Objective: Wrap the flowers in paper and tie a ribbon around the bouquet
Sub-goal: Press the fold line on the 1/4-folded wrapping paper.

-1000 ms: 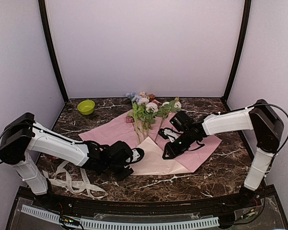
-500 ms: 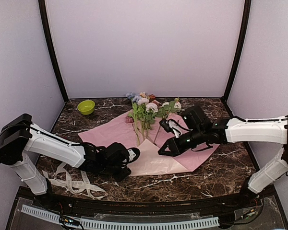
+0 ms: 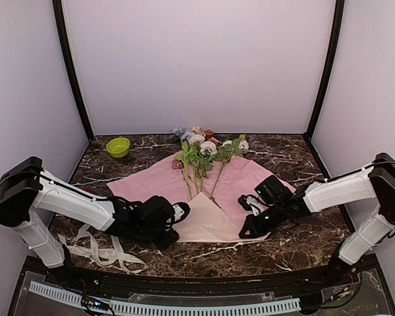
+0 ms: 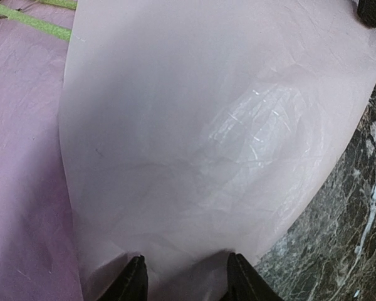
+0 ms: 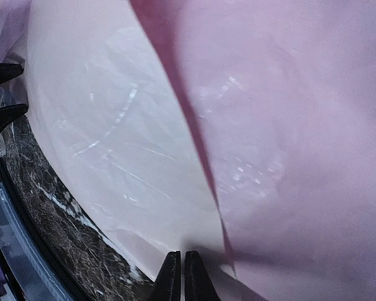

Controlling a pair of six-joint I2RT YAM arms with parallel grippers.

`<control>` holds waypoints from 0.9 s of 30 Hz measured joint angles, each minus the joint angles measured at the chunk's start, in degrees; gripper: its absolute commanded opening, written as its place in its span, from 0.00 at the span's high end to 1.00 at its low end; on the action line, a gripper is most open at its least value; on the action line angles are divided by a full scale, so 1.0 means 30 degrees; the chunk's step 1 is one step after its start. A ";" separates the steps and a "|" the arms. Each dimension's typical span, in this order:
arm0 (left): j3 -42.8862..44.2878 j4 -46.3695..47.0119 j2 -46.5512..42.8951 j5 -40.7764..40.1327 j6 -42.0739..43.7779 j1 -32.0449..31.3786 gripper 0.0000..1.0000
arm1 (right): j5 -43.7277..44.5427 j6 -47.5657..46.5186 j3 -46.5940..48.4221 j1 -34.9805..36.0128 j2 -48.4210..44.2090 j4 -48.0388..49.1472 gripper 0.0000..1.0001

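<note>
The pale pink paper lies spread on the marble table, its near corner folded up into a lighter flap. The flowers rest on the paper with blooms at the far end and stems pointing towards the flap. My left gripper sits low at the flap's left edge. Its fingers stand apart, tips down on the paper, so the left gripper is open. My right gripper is at the paper's front right edge. The right gripper is shut, tips on the paper; a pinch does not show. The ribbon lies looped at front left.
A green bowl stands at the back left corner. Dark posts and pale walls close in the table on three sides. The left gripper's black fingertips show at the left edge of the right wrist view.
My right arm has swung from beside the flower stems back to the paper's front right edge, and its jaws have closed. The left gripper has barely shifted at the flap.
</note>
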 measured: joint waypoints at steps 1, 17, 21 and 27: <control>-0.0007 0.0000 -0.0007 0.0066 -0.0022 0.0029 0.56 | 0.0291 0.0146 -0.0401 -0.0131 -0.0525 -0.0204 0.95; -0.1151 0.0619 -0.0896 0.1049 -0.0845 0.0226 0.56 | 0.4430 0.0670 0.3570 0.0058 -0.4138 -0.6841 0.95; -0.1428 0.0787 -0.1086 0.1166 -0.1180 0.0226 0.55 | 0.3410 0.0590 0.5690 0.1887 -0.3446 -0.4524 0.97; -0.1821 0.1188 -0.1399 0.1559 -0.1668 0.0415 0.55 | 0.0131 0.1209 0.6688 0.3825 0.1858 0.0058 1.00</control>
